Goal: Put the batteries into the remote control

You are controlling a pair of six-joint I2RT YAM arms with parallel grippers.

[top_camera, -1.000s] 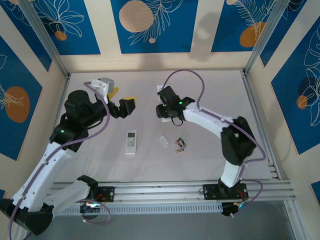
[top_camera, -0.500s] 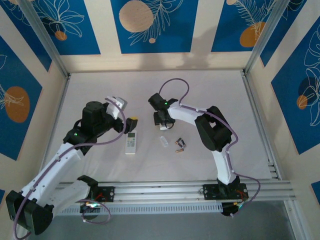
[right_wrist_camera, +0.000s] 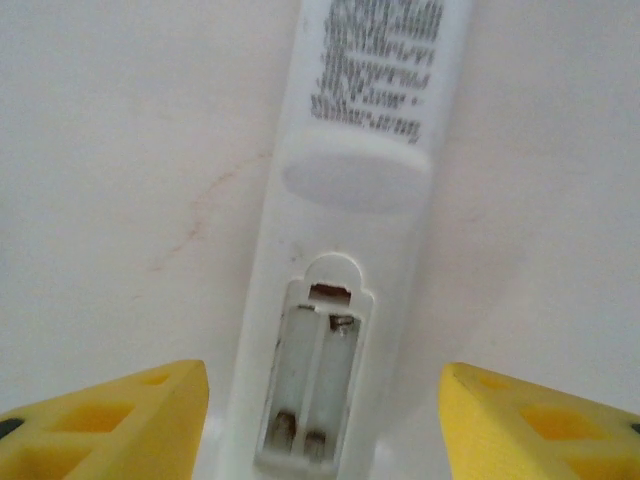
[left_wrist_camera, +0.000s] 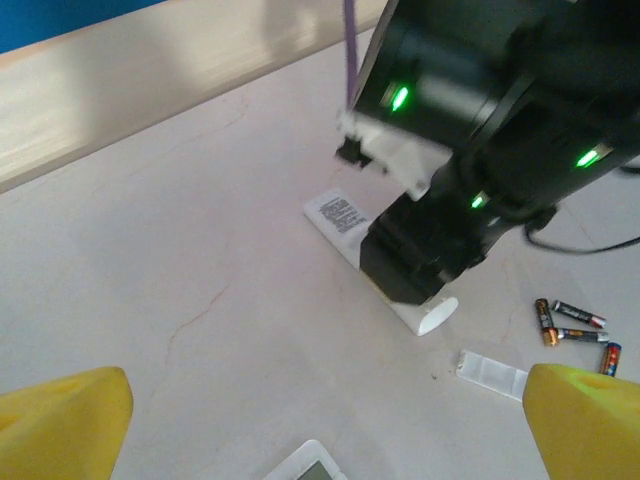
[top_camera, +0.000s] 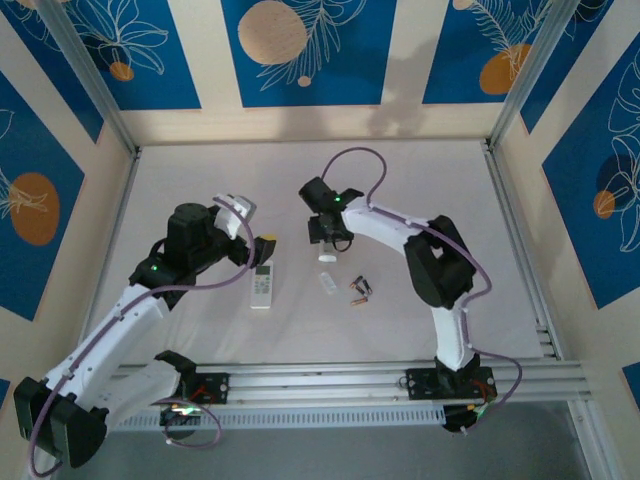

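Observation:
A white remote control [right_wrist_camera: 350,150] lies face down, its battery compartment [right_wrist_camera: 315,385] open and holding no cells. My right gripper [right_wrist_camera: 325,420] hangs open just above it, one yellow finger [right_wrist_camera: 110,420] on each side with a gap to the remote. From above, the right gripper [top_camera: 326,238] covers most of that remote [top_camera: 327,256]. The batteries [top_camera: 360,290] lie loose on the table to its right, also seen as batteries [left_wrist_camera: 575,325]. My left gripper [left_wrist_camera: 320,425] is wide open and holds nothing.
A second remote with a screen [top_camera: 262,285] lies just below my left gripper [top_camera: 262,246], its corner [left_wrist_camera: 310,462] showing at the frame's bottom. A small white battery cover [top_camera: 328,283] rests between the remotes and the batteries; the same cover [left_wrist_camera: 492,372] lies near the face-down remote's end.
Both arms have come down toward the table. The right gripper came down over the face-down remote, and the left gripper dropped toward the remote with the screen.

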